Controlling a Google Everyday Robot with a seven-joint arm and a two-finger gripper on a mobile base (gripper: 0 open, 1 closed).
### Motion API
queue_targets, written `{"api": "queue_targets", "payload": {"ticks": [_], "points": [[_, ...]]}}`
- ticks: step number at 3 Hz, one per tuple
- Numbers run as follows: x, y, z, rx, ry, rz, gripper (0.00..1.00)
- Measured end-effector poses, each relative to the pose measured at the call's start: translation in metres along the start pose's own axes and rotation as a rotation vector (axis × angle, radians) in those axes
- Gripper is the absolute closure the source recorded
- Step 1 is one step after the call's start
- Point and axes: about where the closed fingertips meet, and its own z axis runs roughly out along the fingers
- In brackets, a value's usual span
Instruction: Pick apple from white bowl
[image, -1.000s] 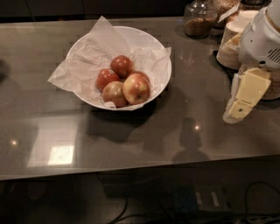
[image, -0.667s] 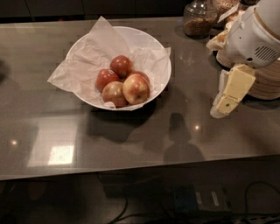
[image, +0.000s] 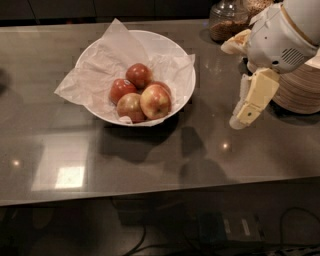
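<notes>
The apple (image: 155, 101), the largest and lightest, red-orange with pale yellow patches, lies at the front right of the white bowl (image: 172, 47). The bowl is wide and shallow, lined with crumpled white paper, and sits on the grey counter left of centre. Two smaller dark red apples (image: 139, 75) and a duller yellow-red apple (image: 131, 107) lie next to the apple. My gripper (image: 243, 114) hangs at the right on the white arm, pointing down well above the counter. It is well to the right of the bowl, apart from it, and holds nothing.
A stack of cream paper bowls (image: 300, 92) stands at the right edge behind the arm. A glass jar of brown grains (image: 227, 22) stands at the back right. The counter's front edge (image: 150, 197) runs below, with cables on the floor beneath.
My gripper and arm have moved left along the counter toward the bowl. The bowl and apples have not moved.
</notes>
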Motion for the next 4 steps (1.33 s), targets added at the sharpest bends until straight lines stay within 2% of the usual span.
{"api": "queue_targets", "payload": {"ticks": [1,2,3,4], "points": [[-0.005,-0.011,0.019,0.006,0.018,-0.034,0.0],[-0.017,-0.025,0.044,-0.022,-0.027,-0.057,0.0],[-0.028,-0.034,0.06,-0.043,-0.072,-0.066,0.16],[-0.036,-0.04,0.069,-0.064,-0.11,-0.066,0.14]]}}
